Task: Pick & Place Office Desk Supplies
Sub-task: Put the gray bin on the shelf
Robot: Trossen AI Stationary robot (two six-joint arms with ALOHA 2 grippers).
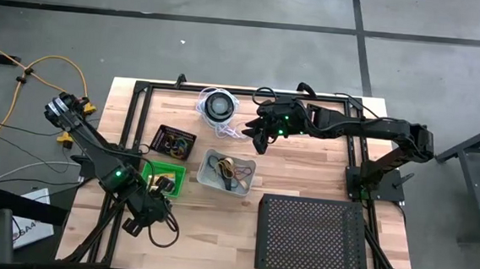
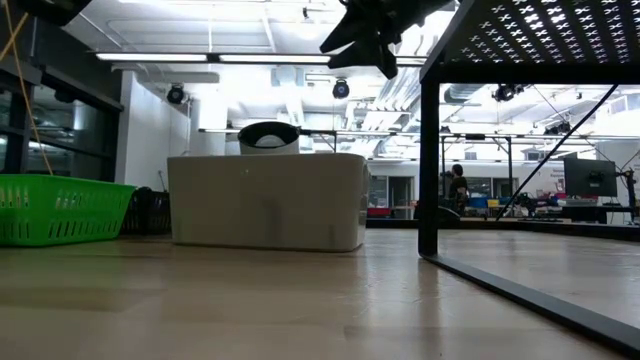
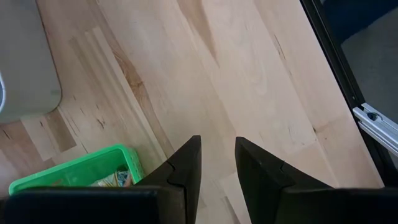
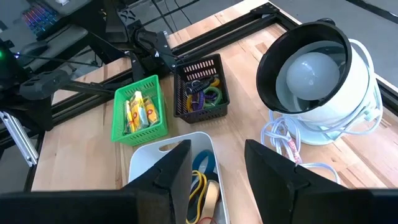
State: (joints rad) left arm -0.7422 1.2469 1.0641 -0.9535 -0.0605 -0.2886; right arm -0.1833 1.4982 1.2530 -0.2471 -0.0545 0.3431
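The office desk supplies lie sorted in three containers. Rubber bands (image 4: 202, 180) are in a white bin (image 1: 227, 172), yellow packets (image 4: 138, 112) in a green basket (image 1: 165, 173), and coloured rings (image 4: 205, 96) in a black basket (image 1: 174, 142). My right gripper (image 4: 217, 149) hangs open above the table just beyond the bin's far edge (image 1: 252, 137), tilted down toward the bin, with nothing between its fingers. My left gripper (image 3: 217, 146) is open over bare wood beside the green basket's near corner (image 3: 74, 174), pointing steeply down and holding nothing.
A black-and-white round lamp (image 1: 218, 106) with a coiled white cord stands at the table's far side, close to my right gripper. A large black perforated tray (image 1: 313, 237) fills the near right corner. A black frame rail (image 1: 140, 110) runs round the table.
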